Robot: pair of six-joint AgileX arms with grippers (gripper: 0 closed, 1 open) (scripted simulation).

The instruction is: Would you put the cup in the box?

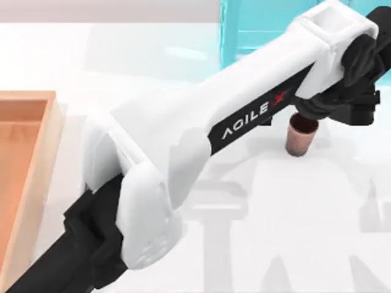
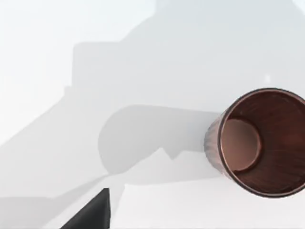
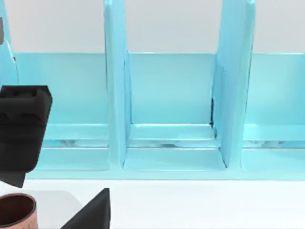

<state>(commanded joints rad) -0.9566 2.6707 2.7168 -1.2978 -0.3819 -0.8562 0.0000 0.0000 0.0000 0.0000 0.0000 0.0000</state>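
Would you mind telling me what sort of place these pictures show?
Probably a rendered tabletop test scene, not a real room: a plain white table, a light blue shelf frame at its far edge, and a wooden box at its left, with a cup standing alone.

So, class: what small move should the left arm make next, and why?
Probably lower the left hand around the cup before closing. The cup stands upright on the table, beside the hand and not gripped, while the box lies far off at the table's left edge.
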